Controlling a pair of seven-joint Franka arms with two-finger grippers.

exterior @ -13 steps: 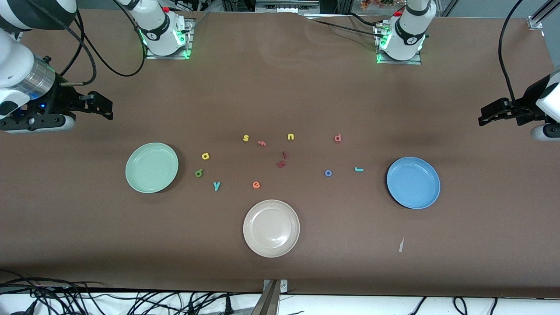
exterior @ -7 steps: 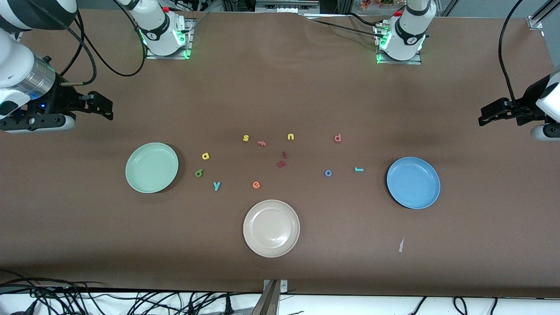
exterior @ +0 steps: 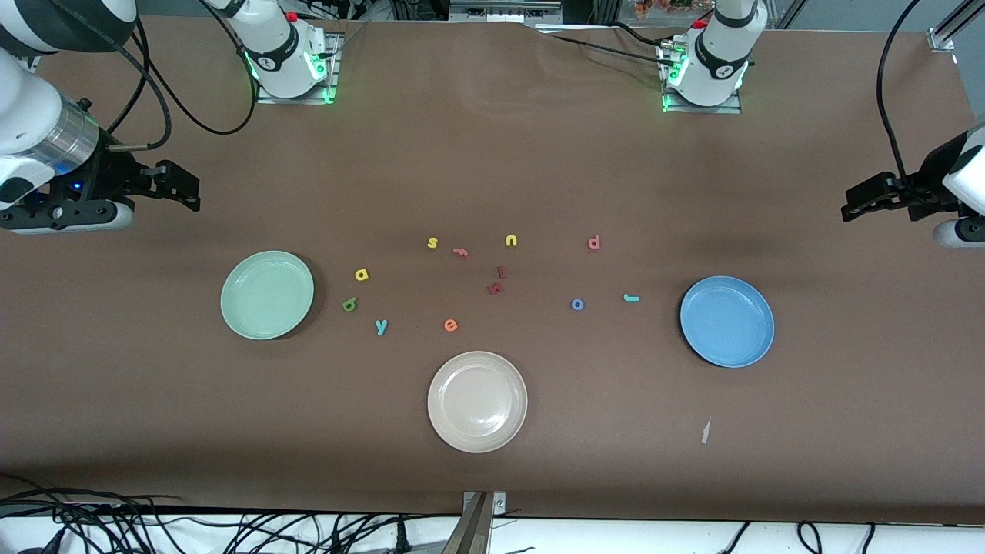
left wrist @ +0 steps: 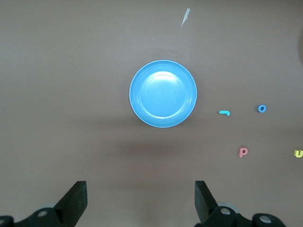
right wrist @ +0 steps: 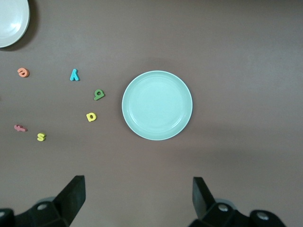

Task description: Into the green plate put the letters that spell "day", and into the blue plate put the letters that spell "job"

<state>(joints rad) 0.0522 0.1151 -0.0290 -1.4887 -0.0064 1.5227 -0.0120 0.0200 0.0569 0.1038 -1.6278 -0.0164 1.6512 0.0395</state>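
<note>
arms white w/ silver wrist band | fingers (left wrist: 75,201) black | bases lit green | black cables, red caps

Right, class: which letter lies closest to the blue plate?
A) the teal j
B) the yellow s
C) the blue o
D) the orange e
A: the teal j lies on the table beside the blue plate, while the blue o is farther from it, toward the right arm's end.

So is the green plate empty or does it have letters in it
Empty. The green plate shows only bare surface; the a, d and y lie on the table beside it.
</note>
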